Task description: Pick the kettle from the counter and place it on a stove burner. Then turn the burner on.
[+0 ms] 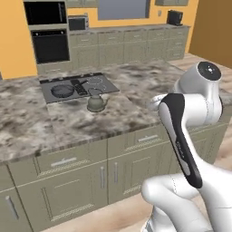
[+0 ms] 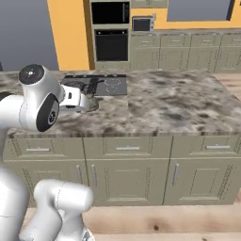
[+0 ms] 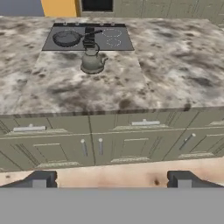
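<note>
One kettle (image 3: 92, 61) sits on the desk (image 3: 175, 65) just before the cooktop (image 3: 89, 37), well ahead of the released gripper (image 3: 111, 179) (spout pointing right)

Mottled stone desk (image 3: 175, 65) carries a dark cooktop (image 3: 122, 43); the kettle (image 3: 92, 61) stands on the desk just beside its near edge.

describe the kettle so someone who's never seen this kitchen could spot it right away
Start at the mottled brown and grey stone counter in the foreground and find the flat dark cooktop set into it. Just in front of the cooktop's near edge, on the stone, sits the kettle. It is squat and grey-green with a thin arched handle, unlike the dark round frying pan lying on the cooktop.
</note>
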Controlling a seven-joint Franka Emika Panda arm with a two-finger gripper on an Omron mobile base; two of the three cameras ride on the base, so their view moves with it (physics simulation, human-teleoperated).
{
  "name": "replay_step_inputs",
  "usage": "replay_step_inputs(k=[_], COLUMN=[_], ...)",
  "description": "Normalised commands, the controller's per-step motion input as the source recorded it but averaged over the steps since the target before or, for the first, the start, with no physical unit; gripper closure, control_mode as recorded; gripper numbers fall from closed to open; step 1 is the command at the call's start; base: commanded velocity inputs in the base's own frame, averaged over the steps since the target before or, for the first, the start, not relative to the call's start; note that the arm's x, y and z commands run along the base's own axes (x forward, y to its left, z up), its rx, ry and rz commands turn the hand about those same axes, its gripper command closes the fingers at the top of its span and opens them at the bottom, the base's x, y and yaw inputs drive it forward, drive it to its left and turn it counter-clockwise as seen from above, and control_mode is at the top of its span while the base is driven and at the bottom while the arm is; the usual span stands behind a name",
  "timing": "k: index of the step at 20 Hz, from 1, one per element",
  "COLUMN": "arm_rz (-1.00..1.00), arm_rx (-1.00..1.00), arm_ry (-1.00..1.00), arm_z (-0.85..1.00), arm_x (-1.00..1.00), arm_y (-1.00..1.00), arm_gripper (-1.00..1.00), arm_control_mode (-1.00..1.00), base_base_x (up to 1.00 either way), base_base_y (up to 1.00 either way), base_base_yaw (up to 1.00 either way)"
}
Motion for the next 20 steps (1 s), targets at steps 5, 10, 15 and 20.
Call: replay_step_inputs(k=[5, 10, 15, 20], arm_rz=[0.0, 0.0, 0.0, 0.0], arm_rx=[0.0, 0.0, 0.0, 0.0], arm_ry=[0.0, 0.0, 0.0, 0.0], arm_z=[0.0, 0.0, 0.0, 0.0], arm_x=[0.0, 0.0, 0.0, 0.0], arm_y=[0.0, 0.0, 0.0, 0.0], arm_gripper=[-1.0, -1.0, -1.0, -1.0], arm_control_mode=[1.0, 1.0, 1.0, 1.0], base_base_x=[0.67, 0.59, 0.06, 0.09], base_base_y=[0.18, 0.01, 0.05, 0.0], base_base_yaw=[0.04, 0.01, 0.2, 0.21])
